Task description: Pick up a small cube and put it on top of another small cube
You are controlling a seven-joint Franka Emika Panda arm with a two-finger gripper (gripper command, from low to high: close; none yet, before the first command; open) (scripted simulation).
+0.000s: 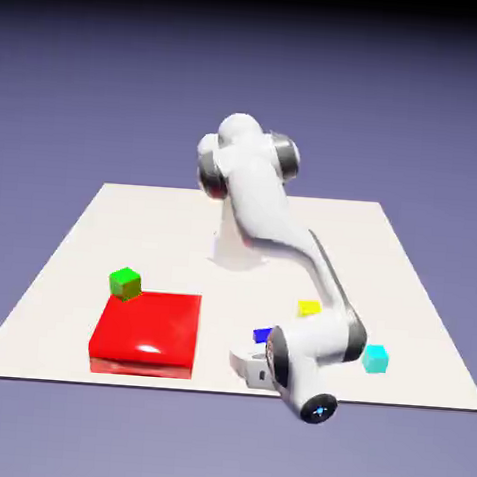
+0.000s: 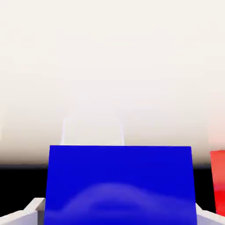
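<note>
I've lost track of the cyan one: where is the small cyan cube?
In the exterior view, the small cyan cube sits right of the white arm.

In the exterior view, the arm's hand (image 1: 251, 368) hides your blue cube's (image 1: 263, 335) lower part. In the hand view, the bottom edge cuts off your blue cube, and the right edge crops the red block (image 2: 219, 182) beside the blue cube.

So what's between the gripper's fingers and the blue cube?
Nothing that shows: in the hand view, the fingers meet the blue cube on both sides.
</note>
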